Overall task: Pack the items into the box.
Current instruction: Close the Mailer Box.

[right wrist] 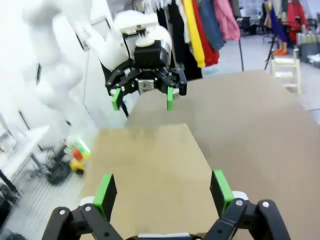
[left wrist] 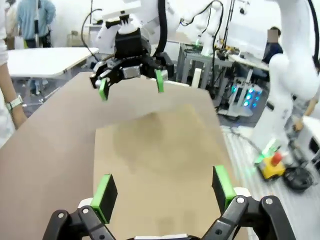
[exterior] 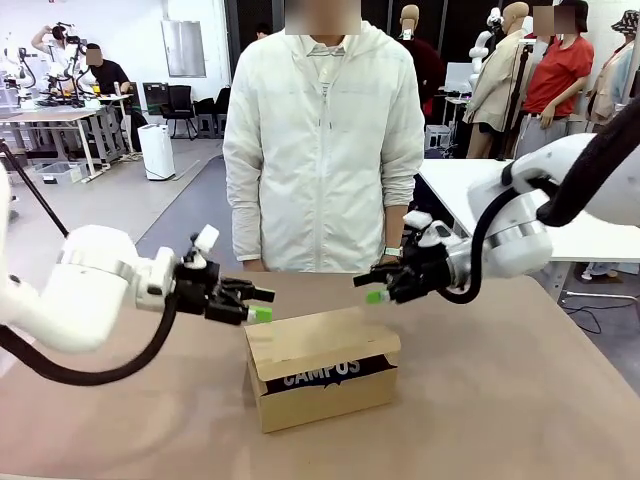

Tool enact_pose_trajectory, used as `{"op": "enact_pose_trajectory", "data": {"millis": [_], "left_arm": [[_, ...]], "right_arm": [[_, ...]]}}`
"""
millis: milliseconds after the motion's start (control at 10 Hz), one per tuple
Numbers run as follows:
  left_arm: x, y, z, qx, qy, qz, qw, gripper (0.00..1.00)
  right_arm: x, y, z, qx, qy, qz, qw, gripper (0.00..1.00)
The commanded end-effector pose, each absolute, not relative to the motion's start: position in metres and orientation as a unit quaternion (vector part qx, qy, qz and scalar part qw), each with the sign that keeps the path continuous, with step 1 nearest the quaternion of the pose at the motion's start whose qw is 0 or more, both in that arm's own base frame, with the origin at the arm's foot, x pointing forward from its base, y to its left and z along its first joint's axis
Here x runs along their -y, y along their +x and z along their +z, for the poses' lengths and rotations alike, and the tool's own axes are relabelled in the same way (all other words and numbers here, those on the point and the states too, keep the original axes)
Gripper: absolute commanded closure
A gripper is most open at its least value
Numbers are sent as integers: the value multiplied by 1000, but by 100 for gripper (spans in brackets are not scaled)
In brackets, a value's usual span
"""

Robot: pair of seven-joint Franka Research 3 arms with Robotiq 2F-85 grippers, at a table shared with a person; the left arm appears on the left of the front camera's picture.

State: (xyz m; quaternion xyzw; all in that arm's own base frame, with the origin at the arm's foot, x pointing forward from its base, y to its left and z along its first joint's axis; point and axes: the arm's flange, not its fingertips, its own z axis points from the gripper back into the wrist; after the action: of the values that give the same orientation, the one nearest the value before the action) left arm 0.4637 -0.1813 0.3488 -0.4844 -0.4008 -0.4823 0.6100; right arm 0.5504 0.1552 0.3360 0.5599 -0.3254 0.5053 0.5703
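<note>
Nearest the camera: brown cardboard box [exterior: 322, 378], sitting on the near middle of the table [exterior: 520, 400], lid flap [exterior: 320, 342] lowered most of the way but not seated. Through the front gap, a dark strip with white "CAMPUS" lettering: navy pouch [exterior: 325, 373], already inside and holding the flap up a little. Stapler and knife not to be made out; whether inside under the flap, cannot tell.

Left gripper [exterior: 258, 304] hanging just off the box's far-left corner, jaws spread wide, nothing between the green pads. Right gripper [exterior: 374, 289] poised off the far-right corner, slightly above lid height, likewise wide open and empty. Both facing each other across the lid, as seen from each wrist. Person [exterior: 322, 140] standing at the far edge, hands not on the box.

Step in hand, by the look of it: closing the flap. Best done by pressing down flat on the lid from above near its free front edge, with the other gripper steadying a side wall so the light box does not skid. Slow, even pressure advised; pouch bulge likely to spring the flap back, so nudging it deeper first may help.

Box: matte, plain corrugated board, shallow, crisp folded edges, slightly bowed lid. Pouch: soft fabric, likely yielding. Table surface: smooth, dull brown, low grip. Pads: bright green, rubbery-looking, on black fingers.
</note>
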Motion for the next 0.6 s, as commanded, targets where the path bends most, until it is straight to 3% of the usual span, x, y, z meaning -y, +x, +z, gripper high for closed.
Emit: {"op": "enact_pose_trajectory", "data": {"millis": [0,200,400,500], "left_arm": [[151,470,389,322,-547,-401,661,0],[113,477,410,242,-628,-307,673,0],[67,469,423,166,-708,-218,651,0],[48,460,426,153,-706,-185,666,0]], "right_arm": [[-128,541,388,251,613,411,627,0],[-78,518,414,148,655,290,682,0],[-12,477,425,80,697,208,682,0],[16,457,419,84,700,167,689,0]]}}
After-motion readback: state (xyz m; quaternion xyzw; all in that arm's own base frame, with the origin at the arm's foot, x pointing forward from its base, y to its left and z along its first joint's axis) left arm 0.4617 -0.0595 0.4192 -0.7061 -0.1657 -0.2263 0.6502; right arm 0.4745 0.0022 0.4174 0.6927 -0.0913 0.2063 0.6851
